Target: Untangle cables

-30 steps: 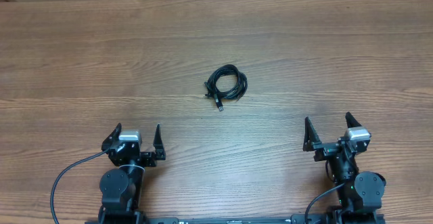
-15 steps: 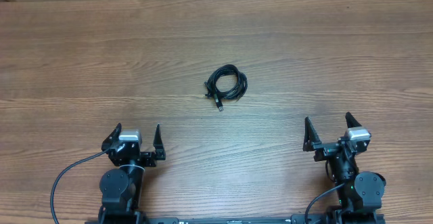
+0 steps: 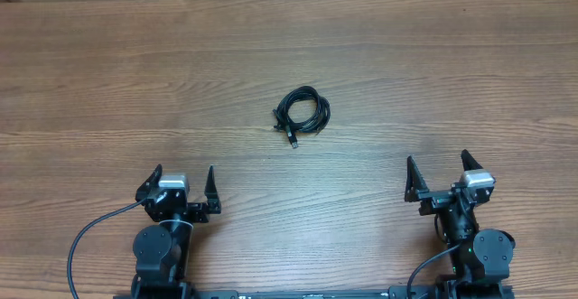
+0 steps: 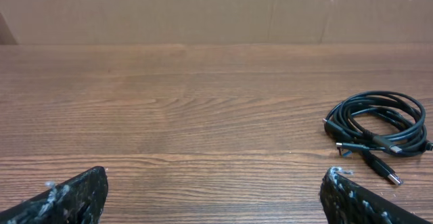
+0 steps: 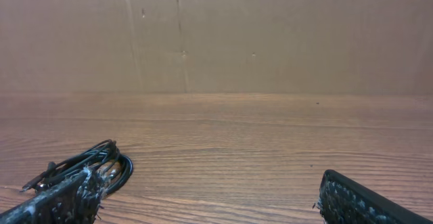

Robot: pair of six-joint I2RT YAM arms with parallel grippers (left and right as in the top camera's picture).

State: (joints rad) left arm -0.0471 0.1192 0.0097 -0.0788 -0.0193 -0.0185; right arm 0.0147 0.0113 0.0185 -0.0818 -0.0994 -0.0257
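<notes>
Hard to make out: cables [image 3: 302, 112] bundled tight, cord count unclear.
Left end effector [image 3: 183, 174]: spread wide, empty, well apart from cables.
Right end effector [image 3: 437, 165]: spread wide, empty, likewise.

A wooden table [image 3: 470, 73] with a reddish-brown top fills nearly the whole overhead view, its grain running from side to side in long streaks. Along its far edge stands a plain tan wall [image 5: 284, 34], which looks like cardboard, with a few faint upright creases and small specks on it. The wall meets the tabletop in a straight line across both wrist views.
</notes>
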